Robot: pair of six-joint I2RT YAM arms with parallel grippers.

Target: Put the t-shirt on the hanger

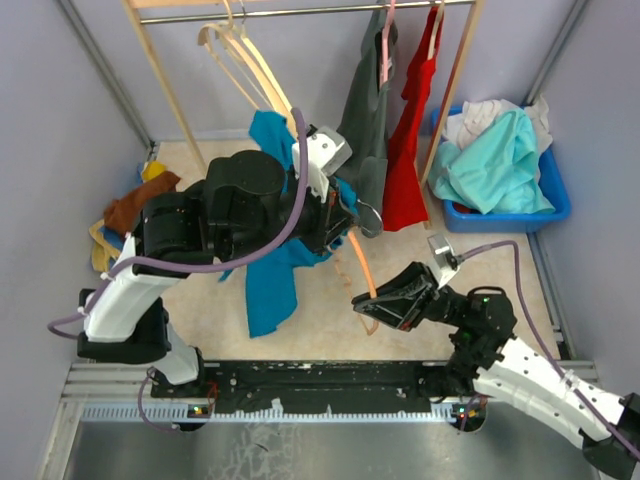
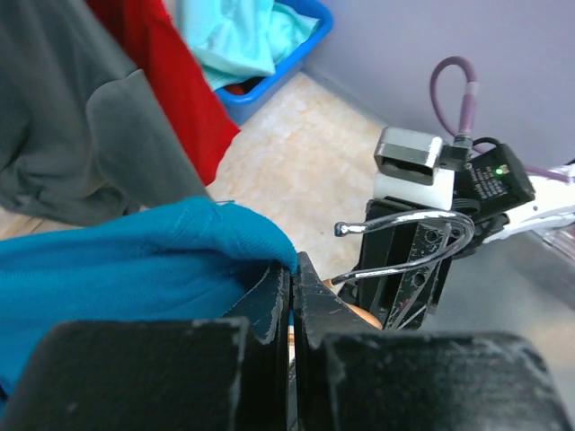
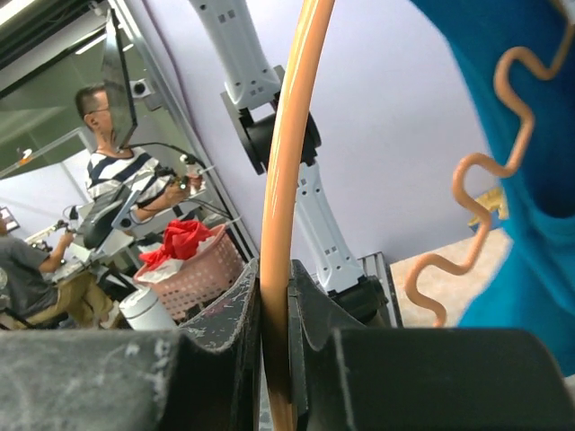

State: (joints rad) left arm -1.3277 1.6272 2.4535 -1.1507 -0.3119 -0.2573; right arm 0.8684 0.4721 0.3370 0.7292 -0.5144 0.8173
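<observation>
The left gripper (image 2: 289,269) has its jaws pressed together on an edge of the teal-blue t-shirt (image 2: 135,260); only a thin fold of cloth sits between the two fingers. In the top view the t-shirt (image 1: 270,290) is lifted off the beige table (image 1: 470,270): one part is bunched at the left gripper (image 1: 345,220) and the rest hangs down under the left arm, with a long piece reaching toward the near edge.

The right gripper (image 3: 277,278) is clamped on one thin orange arm of the hanger (image 3: 286,135), which passes straight up between its fingers. The wavy bottom bar (image 3: 476,197) runs at the right of this view, in front of the teal cloth. From above, the hanger (image 1: 362,265) stands between the two arms, its lower part in the right gripper (image 1: 370,305) and its upper part near the left gripper. In the left wrist view the silver hook (image 2: 413,242) is just beside the left fingertips, on their right, and does not touch the t-shirt there. I cannot tell if any part of the hanger is already inside the shirt.

Behind, a dark grey shirt (image 1: 365,120) and a red garment (image 1: 410,130) hang from the wooden clothes rack (image 1: 300,12). At the right a blue bin (image 1: 555,200) holds a pale aqua garment (image 1: 490,160)
</observation>
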